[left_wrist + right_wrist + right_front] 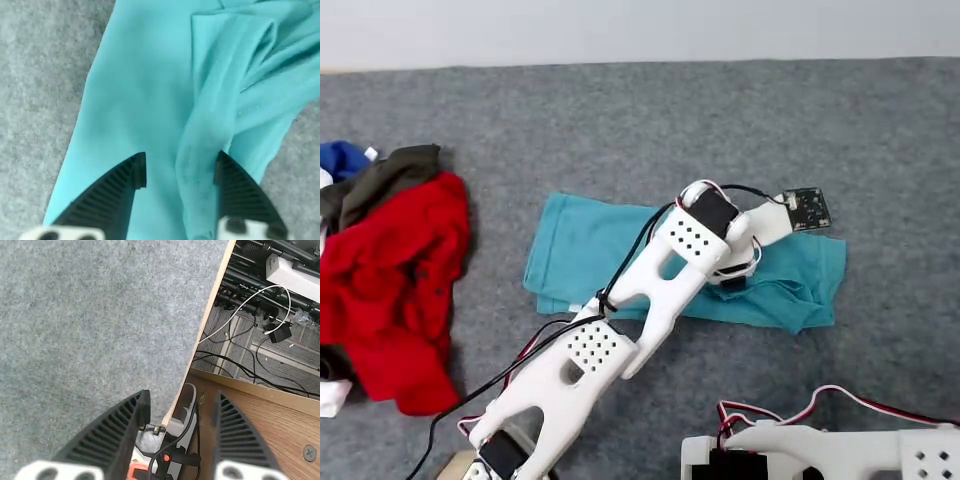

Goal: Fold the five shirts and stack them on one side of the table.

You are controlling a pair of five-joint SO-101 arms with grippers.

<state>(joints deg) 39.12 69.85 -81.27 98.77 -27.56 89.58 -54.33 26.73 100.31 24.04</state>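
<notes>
Raised fold of teal shirt [145,80] between left fingers [112,192], fingers spread

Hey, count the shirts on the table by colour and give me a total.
teal shirt: 1
red shirt: 1
dark olive shirt: 1
blue shirt: 1
white shirt, only an edge showing: 1
Total: 5

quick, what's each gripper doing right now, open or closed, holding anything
Left gripper: open, over the teal shirt, a raised fold between its jaws, not gripped.
Right gripper: open, holding nothing, over the table edge.
</notes>
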